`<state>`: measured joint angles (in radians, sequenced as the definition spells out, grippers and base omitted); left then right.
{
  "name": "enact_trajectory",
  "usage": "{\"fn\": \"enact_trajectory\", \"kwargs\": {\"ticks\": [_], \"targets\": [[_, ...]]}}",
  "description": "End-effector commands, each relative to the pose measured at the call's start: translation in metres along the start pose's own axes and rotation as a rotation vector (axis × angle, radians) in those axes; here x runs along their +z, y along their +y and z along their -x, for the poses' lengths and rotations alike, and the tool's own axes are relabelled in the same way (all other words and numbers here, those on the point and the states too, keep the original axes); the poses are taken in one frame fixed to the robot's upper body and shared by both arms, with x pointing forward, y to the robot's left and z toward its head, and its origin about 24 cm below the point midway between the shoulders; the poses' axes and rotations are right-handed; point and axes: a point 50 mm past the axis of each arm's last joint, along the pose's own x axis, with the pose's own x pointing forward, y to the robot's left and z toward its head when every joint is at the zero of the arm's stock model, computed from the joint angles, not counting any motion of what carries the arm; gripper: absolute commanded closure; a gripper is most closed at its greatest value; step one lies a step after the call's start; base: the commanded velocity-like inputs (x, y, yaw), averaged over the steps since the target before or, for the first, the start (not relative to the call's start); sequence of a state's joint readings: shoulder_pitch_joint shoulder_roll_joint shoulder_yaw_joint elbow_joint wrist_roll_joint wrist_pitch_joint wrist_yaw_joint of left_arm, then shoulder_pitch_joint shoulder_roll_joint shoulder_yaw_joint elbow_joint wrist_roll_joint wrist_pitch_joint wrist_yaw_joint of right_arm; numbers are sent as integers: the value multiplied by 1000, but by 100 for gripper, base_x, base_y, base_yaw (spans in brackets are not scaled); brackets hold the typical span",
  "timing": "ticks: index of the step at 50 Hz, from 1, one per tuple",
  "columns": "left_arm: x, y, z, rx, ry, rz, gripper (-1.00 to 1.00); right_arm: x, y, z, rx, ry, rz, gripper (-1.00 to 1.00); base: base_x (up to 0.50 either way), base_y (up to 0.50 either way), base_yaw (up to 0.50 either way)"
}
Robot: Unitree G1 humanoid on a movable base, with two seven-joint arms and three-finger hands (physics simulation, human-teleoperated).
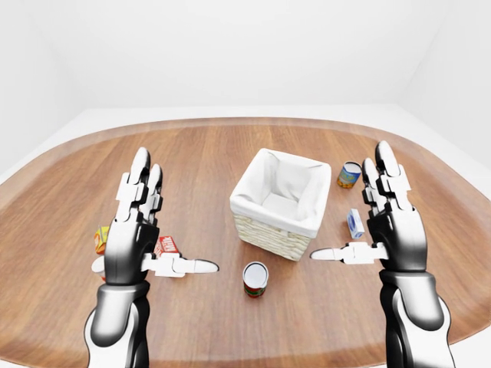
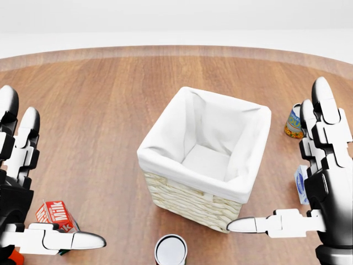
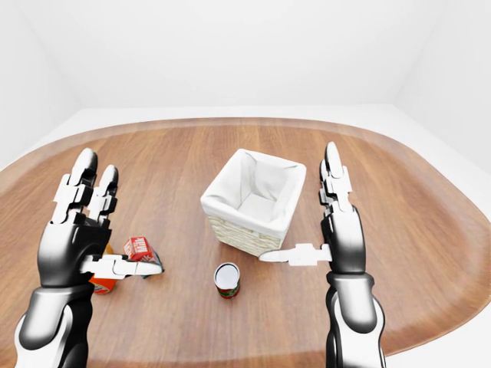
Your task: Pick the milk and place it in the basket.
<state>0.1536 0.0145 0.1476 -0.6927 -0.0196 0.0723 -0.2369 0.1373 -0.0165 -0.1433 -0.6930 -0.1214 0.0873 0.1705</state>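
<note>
The milk carton point(image 3: 141, 249) is showing red with white lettering. The basket point(image 2: 190, 200) is showing cream weave under white cloth lining. The table point(image 1: 199, 153) is showing brown wood grain. The hands are gleaming black and white: left hand point(image 1: 134, 234), right hand point(image 1: 395, 226).

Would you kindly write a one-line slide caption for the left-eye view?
Both open hands hover over the wooden table: left hand above the milk, right hand beside the empty basket.
</note>
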Motion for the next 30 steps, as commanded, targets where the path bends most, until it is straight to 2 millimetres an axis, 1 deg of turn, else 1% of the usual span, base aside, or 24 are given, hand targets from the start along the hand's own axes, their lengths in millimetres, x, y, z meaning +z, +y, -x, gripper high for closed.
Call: {"fn": "enact_trajectory", "kwargs": {"ticks": [1,8,12,14,17,20,25,27,30], "targets": [[-5,0,-2,-3,4,6,-100,0,0,1,4,4,-5,-100,25,0,0],[-4,0,-1,-4,0,0,-100,-1,0,1,4,5,-6,-100,25,0,0],[-9,2,-3,1,4,-10,-100,0,0,1,4,1,-12,-100,25,0,0],[-14,4,-7,5,10,-28,-100,-1,1,3,8,9,-13,-100,0,0,0],[-31,14,-18,40,44,-61,-100,-1,1,3,13,11,-14,-100,0,0,0],[-41,20,-24,66,51,-81,-100,-1,1,3,14,10,-16,-100,0,0,0],[-53,27,-30,82,80,-93,-100,0,1,3,15,7,-18,-100,0,0,0],[-55,30,-31,87,87,-104,-100,1,1,3,15,4,-19,-100,0,0,0],[-58,38,-34,105,110,-158,-100,0,1,3,15,7,-20,-100,0,0,0]]}}
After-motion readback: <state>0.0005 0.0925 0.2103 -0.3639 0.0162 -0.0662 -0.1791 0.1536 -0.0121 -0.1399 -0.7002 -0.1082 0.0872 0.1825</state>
